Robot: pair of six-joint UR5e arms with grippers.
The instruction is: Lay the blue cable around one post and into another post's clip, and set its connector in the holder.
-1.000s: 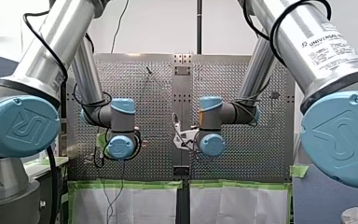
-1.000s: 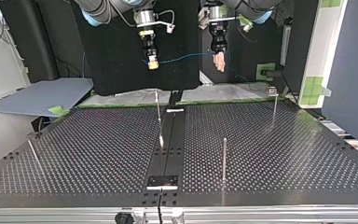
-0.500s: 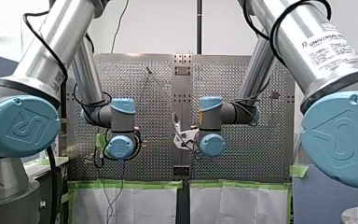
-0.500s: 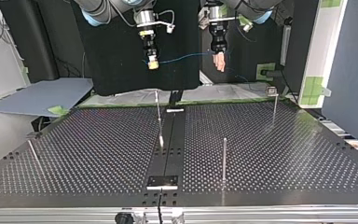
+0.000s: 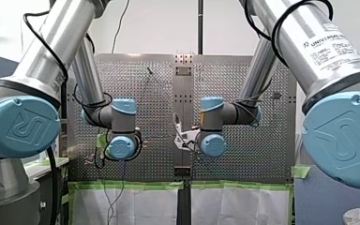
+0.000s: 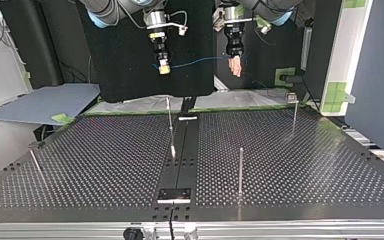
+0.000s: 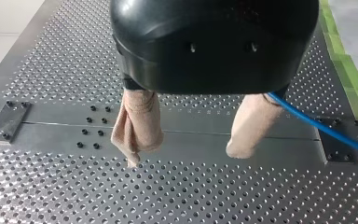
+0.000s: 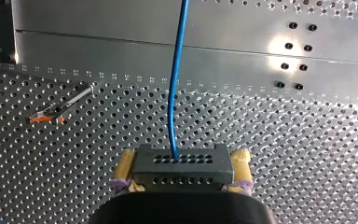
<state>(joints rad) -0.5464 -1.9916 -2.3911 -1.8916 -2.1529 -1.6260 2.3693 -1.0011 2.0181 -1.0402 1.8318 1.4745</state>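
Room lies open across the perforated counter (image 6: 105,165), where four thin posts (image 6: 240,170) stand well apart, and high above its far edge in the top view my right end effector (image 6: 164,69) pinches the black connector (image 8: 182,163) of the single blue cable (image 6: 200,61), which passes just beside my left end effector (image 7: 185,155), its fingers spread
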